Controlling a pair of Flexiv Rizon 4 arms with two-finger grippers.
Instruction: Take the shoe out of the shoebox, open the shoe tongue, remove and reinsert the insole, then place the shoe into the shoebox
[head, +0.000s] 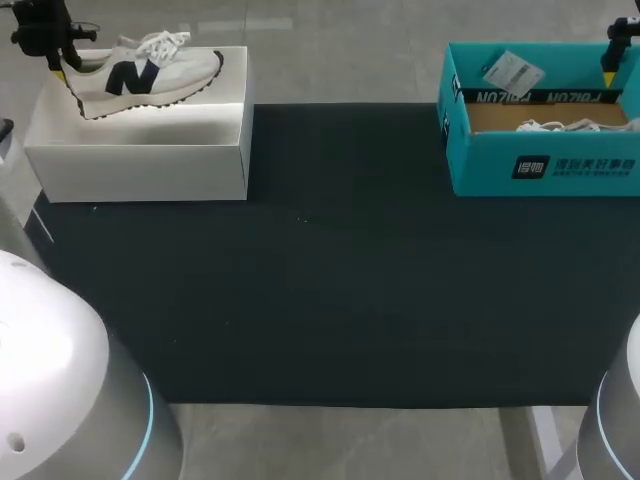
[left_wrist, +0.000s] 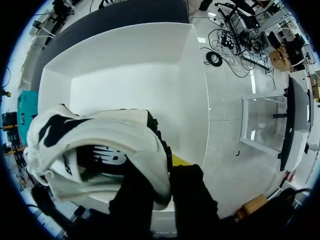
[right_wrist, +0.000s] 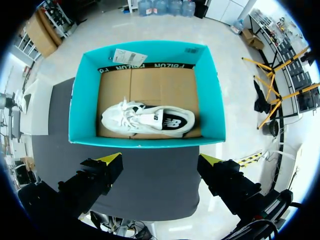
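left hand (left_wrist: 167, 175) is pinching the shoe (head: 145, 72) at the heel, one finger inside the collar and one outside. the shoe hangs clear above the white box (head: 140, 150), over its far left part, toe pointing to the box's right side. it looks roughly level and touches neither wall nor floor of the box; its shadow falls on the floor below. laces are loose on top.

right hand (right_wrist: 161, 161) is spread and holds nothing. it is well apart from the white box, across the worktop (head: 330, 280) to its right, over the teal box (head: 545, 165). a second shoe (right_wrist: 147, 119) sits upright in that teal box, untouched by the spread fingers.

step, as a guess: shoe in transit over the white box, so either the first lift-out or the final put-back. frames alone don't settle which. wrist view looks down into the collar and something dark with a logo shows inside, likely the insole, but can't confirm it is seated. tongue state not readable.

next move, if this is lift-out: carry the shoe off the white box toward the open worktop on its right and set it down sole-first, so the right hand can come over for the tongue. a heel-only pinch leaves the toe free to swing, so go slow and clear the box's near wall.

if it is put-back: lower straight down, toe kept inside the box's right wall, and release only once the sole rests on the floor.
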